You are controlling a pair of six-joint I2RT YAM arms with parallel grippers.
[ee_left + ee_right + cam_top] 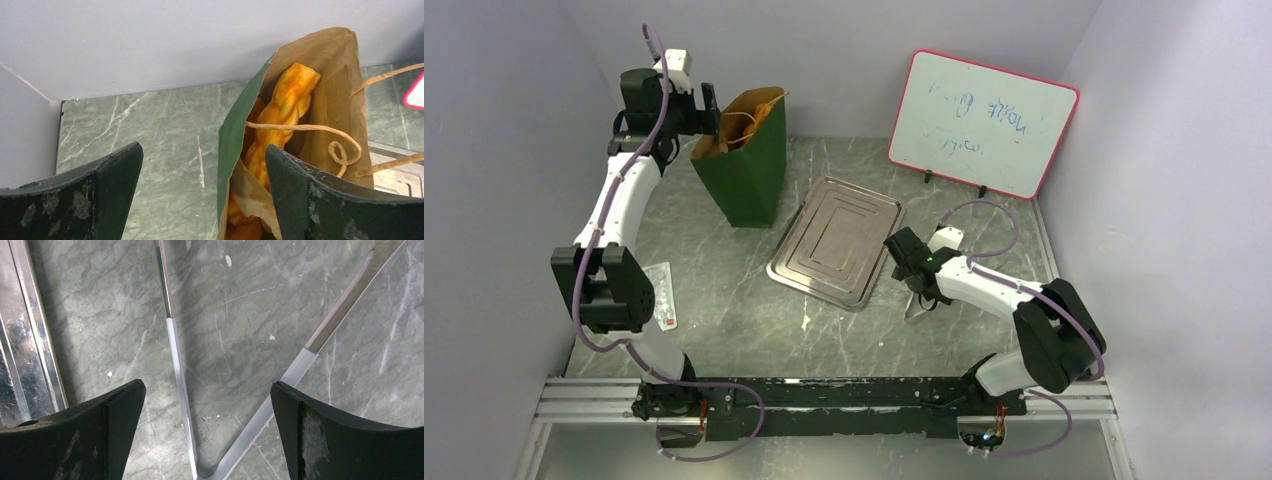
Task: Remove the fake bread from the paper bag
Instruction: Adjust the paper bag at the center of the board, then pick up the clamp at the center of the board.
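**Top view.** The paper bag (746, 170) stands upright at the far left of the surface (724, 330). The left hand (708, 108) hovers at its rim. The right hand (902, 252) hangs just right of a metal tray (836, 240).

**Left wrist view.** The left hand is released, fingers spread. The fake bread (282, 110), a twisted orange loaf, stands inside the bag behind a twine handle (320, 131). It is probably light, stiff and smooth. Its exposed upper twist looks the best hold, clear of the handle, though the light bag may lift with it.

**Right wrist view.** The right hand is released above tongs (181, 385), grasping nothing.
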